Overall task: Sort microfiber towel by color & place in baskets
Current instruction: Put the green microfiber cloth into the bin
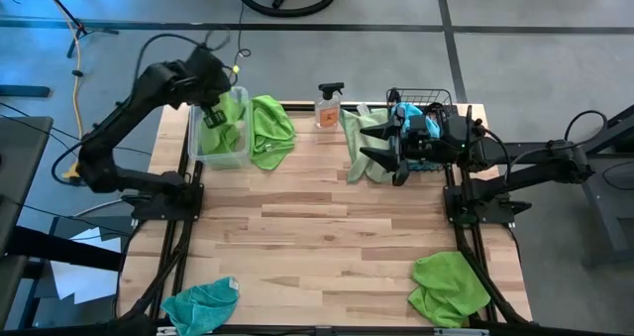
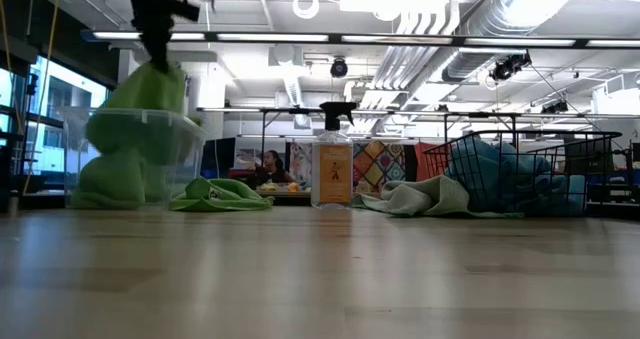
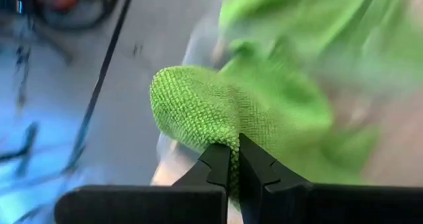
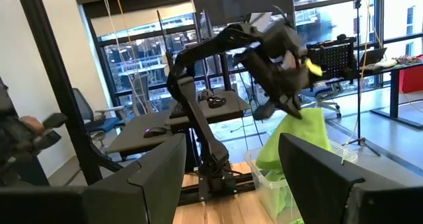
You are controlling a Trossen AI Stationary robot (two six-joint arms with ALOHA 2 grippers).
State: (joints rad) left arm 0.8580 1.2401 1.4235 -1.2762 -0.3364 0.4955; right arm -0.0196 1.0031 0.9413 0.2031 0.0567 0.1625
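Observation:
My left gripper (image 1: pixel 212 106) is over the clear tub (image 1: pixel 195 150) at the table's far left, shut on a lime green towel (image 2: pixel 150 94) that hangs down into the tub. More green cloth (image 2: pixel 115 179) lies in the tub. My right gripper (image 1: pixel 369 161) is open and holds nothing. It is raised in front of the black wire basket (image 1: pixel 428 100), which holds blue towels (image 2: pixel 500 174). Loose towels lie flat on the table: green (image 1: pixel 272 133) beside the tub, pale green (image 1: pixel 365 143) by the basket, teal (image 1: pixel 203 304) at the near left and green (image 1: pixel 451 286) at the near right. My left gripper pinches a bunched fold at the top of the lime green towel (image 3: pixel 221 128) between its two shut fingers (image 3: pixel 215 161). The fingers slant down from above. The towel hangs slack below them, and its lower part reaches into the clear tub (image 2: pixel 140 129).
A clear spray bottle with a black trigger (image 1: pixel 329 106) stands at the far edge between the tub and the basket. The middle of the wooden table (image 1: pixel 317 227) is bare. A person (image 2: pixel 270 167) sits in the room beyond.

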